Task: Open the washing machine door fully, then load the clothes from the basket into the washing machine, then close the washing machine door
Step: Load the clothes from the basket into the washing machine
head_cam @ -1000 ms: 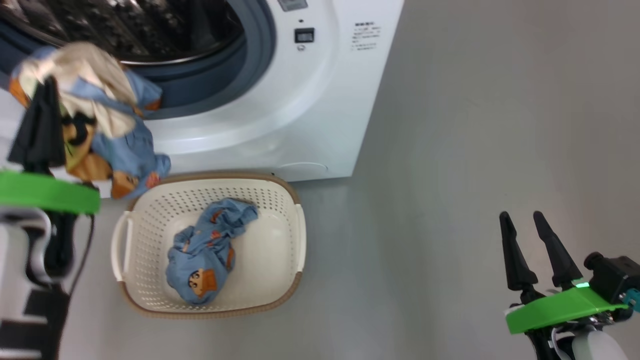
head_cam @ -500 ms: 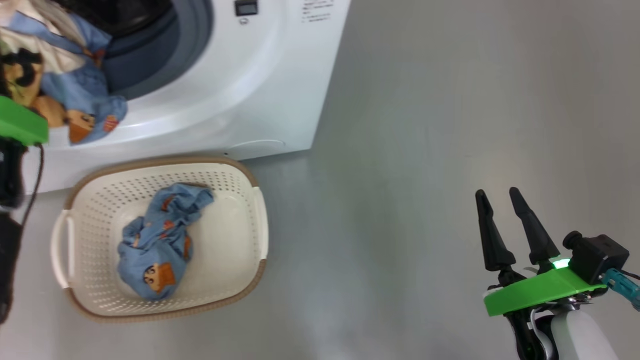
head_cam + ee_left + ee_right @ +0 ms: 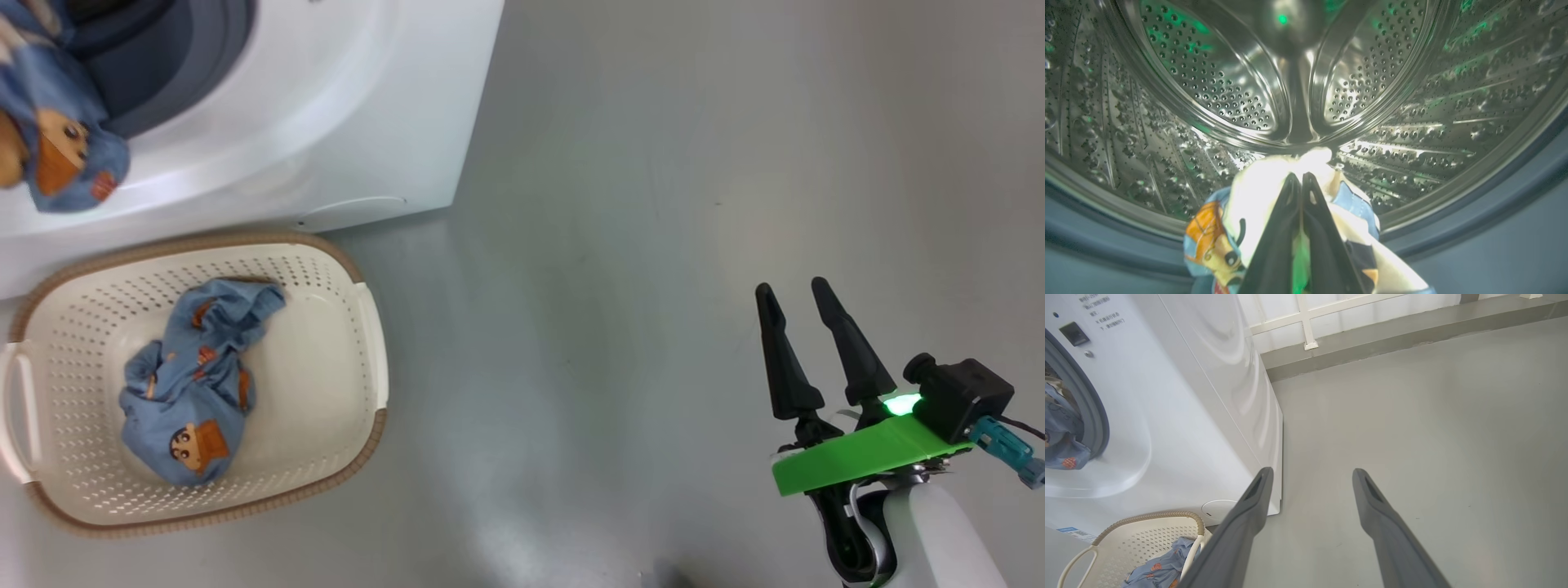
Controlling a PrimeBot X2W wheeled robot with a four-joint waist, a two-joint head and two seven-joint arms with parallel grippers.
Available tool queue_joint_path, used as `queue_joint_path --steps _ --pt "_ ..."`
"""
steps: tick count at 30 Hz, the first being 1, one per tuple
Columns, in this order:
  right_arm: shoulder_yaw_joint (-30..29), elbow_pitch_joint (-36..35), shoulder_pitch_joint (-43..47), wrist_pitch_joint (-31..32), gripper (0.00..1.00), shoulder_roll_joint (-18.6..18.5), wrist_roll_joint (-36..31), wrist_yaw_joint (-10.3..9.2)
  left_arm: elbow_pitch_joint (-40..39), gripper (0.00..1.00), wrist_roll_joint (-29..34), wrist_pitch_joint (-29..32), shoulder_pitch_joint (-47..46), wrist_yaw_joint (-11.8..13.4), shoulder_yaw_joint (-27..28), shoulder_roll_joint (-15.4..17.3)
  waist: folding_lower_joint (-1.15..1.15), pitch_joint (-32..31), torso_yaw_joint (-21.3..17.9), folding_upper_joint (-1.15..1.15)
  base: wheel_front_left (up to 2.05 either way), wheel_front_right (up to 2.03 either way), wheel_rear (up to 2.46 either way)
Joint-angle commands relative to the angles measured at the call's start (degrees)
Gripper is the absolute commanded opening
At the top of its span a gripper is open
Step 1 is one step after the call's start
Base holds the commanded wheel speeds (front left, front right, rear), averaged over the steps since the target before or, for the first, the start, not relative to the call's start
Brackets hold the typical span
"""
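Observation:
My left gripper [image 3: 1298,176] is shut on the cream and blue garment [image 3: 1257,192], holding it at the mouth of the washing machine's steel drum [image 3: 1208,81]. Part of the garment's printed blue cloth [image 3: 57,155] hangs over the grey-blue rubber ring [image 3: 171,73] of the washing machine [image 3: 326,122]. The light blue garment [image 3: 188,384] lies crumpled in the cream basket [image 3: 371,327] on the floor before the machine. Far to the right, my right gripper [image 3: 791,285] stands open over bare floor, holding nothing. The washing machine door is out of view.
Grey floor [image 3: 653,204] spreads right of the machine and basket. In the right wrist view a low grey ledge [image 3: 1412,330] and white wall run behind the machine's side [image 3: 1237,375], and the basket's rim [image 3: 1151,517] sits by the machine's front corner.
The head camera has swung, so the whole picture slid left and up. The left arm has left the head picture while the held garment stays at the drum mouth. The right gripper remains open.

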Motion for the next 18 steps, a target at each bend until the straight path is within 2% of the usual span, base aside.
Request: queue_joint_path --steps 1,7,10,11,12,13,18 --pt "1.67 -1.51 -0.31 -0.44 1.00 0.06 -0.37 0.09 -1.19 0.00 0.90 -0.35 -3.04 -0.09 1.82 3.81 0.00 1.03 -0.81 0.00 0.00 0.00 0.00" --pt "2.33 -1.83 -1.19 -0.44 1.00 0.41 -0.37 0.09 -7.34 0.00 7.33 -0.35 -5.21 0.17 8.77 5.08 0.00 2.36 -1.59 0.00 0.00 0.00 0.00" --pt "2.66 -1.90 -1.44 -0.44 1.00 0.60 -0.28 0.09 -9.33 0.00 10.44 -0.35 -3.75 0.16 13.15 4.30 0.00 2.61 -2.05 0.00 0.00 0.00 0.00" --pt "2.74 -1.92 -1.46 -0.44 1.00 0.65 -0.24 0.09 -8.76 0.23 11.60 -0.35 -3.13 0.12 13.35 4.01 0.00 2.67 -2.15 0.00 0.00 0.00 0.00" --pt "2.81 -1.93 -1.48 -0.44 1.00 0.70 -0.20 0.09 -8.50 0.83 12.72 -0.35 -2.72 0.09 13.57 3.81 0.00 2.72 -2.25 0.00 0.00 0.00 0.00" --pt "2.83 -1.95 -1.48 -0.44 1.00 0.75 -0.17 0.09 -8.10 1.00 13.08 -0.35 -2.38 0.06 14.31 3.37 0.00 2.76 -2.31 0.00 0.00 0.00 0.00" --pt "2.57 -2.09 -1.56 -0.44 1.00 0.94 -0.12 0.09 -7.71 1.00 15.35 -0.35 -1.64 -0.05 16.71 2.16 0.00 3.17 -2.31 0.00 0.00 0.00 0.00"
